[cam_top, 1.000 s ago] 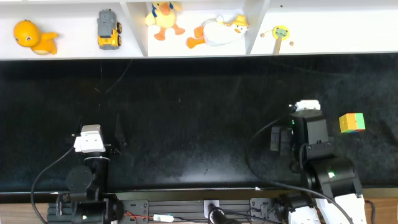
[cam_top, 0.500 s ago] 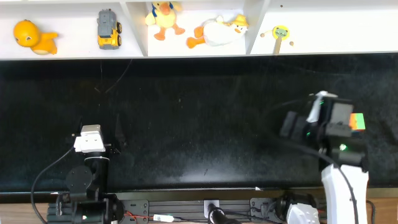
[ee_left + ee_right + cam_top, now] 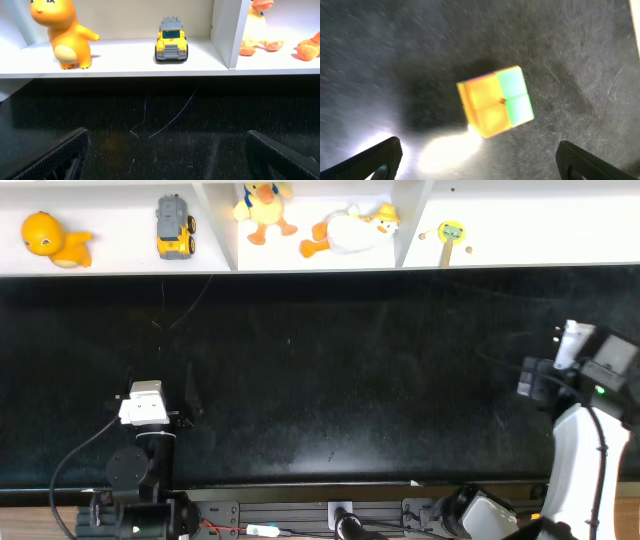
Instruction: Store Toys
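A black table [image 3: 320,380] takes up most of the top view, and a white shelf [image 3: 225,240] runs along its 12 o'clock edge, split into compartments. The right arm [image 3: 575,450] stands at about 4 o'clock and reaches up the table's 3 o'clock edge. Its gripper [image 3: 480,161] hangs over a cube [image 3: 495,100], fingers spread wide and grasping nothing. The left arm [image 3: 145,440] sits low at about 8 o'clock. Its gripper [image 3: 165,161] is likewise released, facing the shelf with bare table between the fingers. On the shelf, the 11 o'clock compartment holds an orange figure [image 3: 55,238] and, beside it, a yellow truck [image 3: 175,228], both upright. The 12 o'clock compartment holds a yellow duck [image 3: 265,210] and a white duck [image 3: 350,230] lying on its side, close together. The 1 o'clock compartment holds a small rattle [image 3: 452,238]. The cube, yellow and green on its upper face, lies on the table at 3 o'clock, well apart from the shelf and not touched by either finger.
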{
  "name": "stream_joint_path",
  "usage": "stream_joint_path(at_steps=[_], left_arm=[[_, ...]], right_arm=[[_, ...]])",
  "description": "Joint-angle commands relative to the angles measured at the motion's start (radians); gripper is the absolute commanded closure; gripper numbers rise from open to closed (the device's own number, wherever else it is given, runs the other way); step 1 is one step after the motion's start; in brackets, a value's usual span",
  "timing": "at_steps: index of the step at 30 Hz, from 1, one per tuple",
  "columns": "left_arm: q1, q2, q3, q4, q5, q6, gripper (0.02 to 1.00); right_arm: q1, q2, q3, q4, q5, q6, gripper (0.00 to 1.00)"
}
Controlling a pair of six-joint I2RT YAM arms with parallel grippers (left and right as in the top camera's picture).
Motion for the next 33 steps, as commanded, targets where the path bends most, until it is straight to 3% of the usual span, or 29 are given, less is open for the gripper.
stream_joint_path(at_steps=[1, 6, 15, 24, 27, 33], left_arm=[[-0.002, -0.012, 0.0, -0.003, 0.013, -0.006, 0.02], [-0.002, -0.012, 0.0, -0.003, 0.013, -0.006, 0.02], [-0.002, -0.012, 0.0, -0.003, 0.013, -0.006, 0.02], [-0.002, -0.012, 0.0, -0.003, 0.013, -0.006, 0.02], [-0.002, -0.012, 0.0, -0.003, 0.013, -0.006, 0.02], [-0.002, -0.012, 0.0, -0.003, 0.013, -0.006, 0.02]], right_arm=[[-0.124, 0.031, -0.003, 0.011, -0.156, -0.212, 0.005], [-0.22, 0.117, -0.003, 0.044, -0.235, -0.303, 0.005], [-0.184, 0.251, -0.002, 0.174, -0.284, -0.307, 0.012], [-0.16, 0.277, -0.002, 0.211, -0.277, -0.236, 0.283], [-0.16, 0.277, -0.002, 0.219, -0.276, -0.231, 0.467], [-0.16, 0.262, -0.002, 0.218, -0.275, -0.208, 0.487]])
